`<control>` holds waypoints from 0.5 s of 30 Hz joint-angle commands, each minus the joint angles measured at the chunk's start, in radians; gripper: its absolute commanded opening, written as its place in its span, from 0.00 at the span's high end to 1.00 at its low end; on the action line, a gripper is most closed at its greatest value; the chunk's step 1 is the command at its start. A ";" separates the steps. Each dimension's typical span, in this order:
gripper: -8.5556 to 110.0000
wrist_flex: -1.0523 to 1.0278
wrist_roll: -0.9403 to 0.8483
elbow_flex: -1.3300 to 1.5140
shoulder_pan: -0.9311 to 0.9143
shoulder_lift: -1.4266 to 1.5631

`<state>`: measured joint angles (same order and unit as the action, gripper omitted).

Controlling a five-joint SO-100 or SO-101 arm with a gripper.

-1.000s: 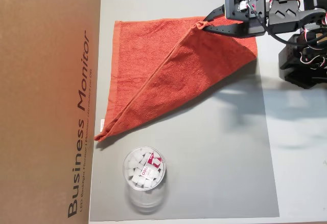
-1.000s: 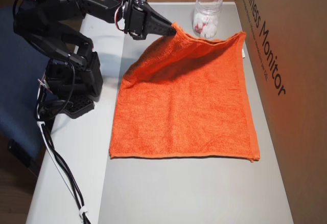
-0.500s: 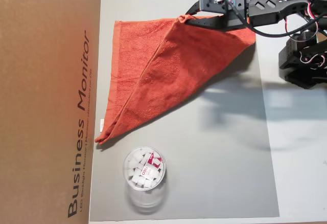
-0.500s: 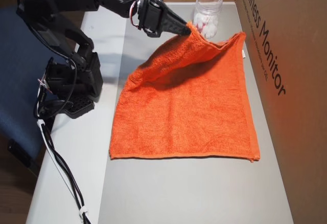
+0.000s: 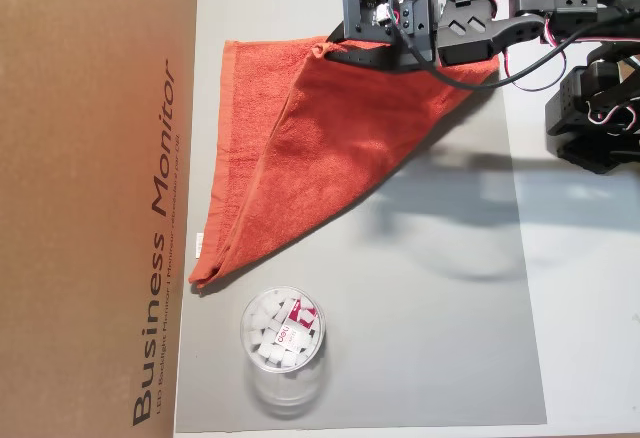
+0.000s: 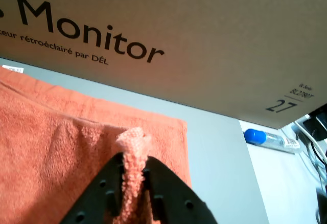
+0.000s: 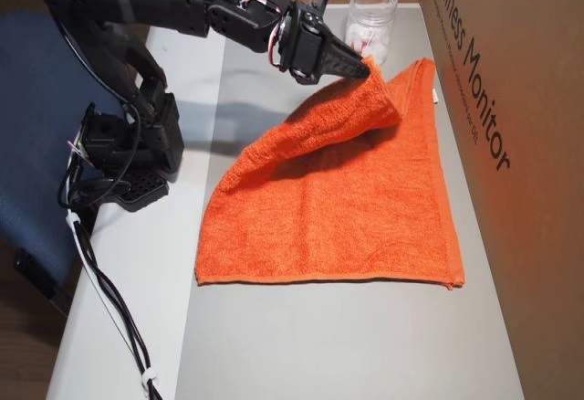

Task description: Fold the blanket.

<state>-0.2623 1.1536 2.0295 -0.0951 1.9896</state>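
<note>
The blanket [image 7: 347,190] is lying on the grey mat [image 7: 347,345] beside the cardboard box [image 5: 90,198], one corner lifted. The gripper [image 6: 134,169] is pinching that corner, carrying it over the cloth. A clear jar [image 5: 283,343] is standing nearby.

**Cloth, plastic, cardboard**

The orange-red terry-cloth blanket [image 7: 338,199] looks rough and looped, with flat hemmed edges. The black plastic gripper [image 6: 134,175] pinching it is matt and studded with small holes. The brown cardboard box [image 5: 95,198] is dull and smooth. The clear plastic jar [image 5: 283,343] shines. The grey mat [image 5: 440,338] is matt.
</note>
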 commanded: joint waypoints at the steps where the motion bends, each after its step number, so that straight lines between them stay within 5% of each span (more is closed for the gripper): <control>1: 0.93 0.064 -0.009 -0.077 0.014 -0.023; 15: 0.93 0.097 -0.009 -0.209 -0.058 -0.193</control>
<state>-0.1902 1.1536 1.8853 -0.1319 1.7994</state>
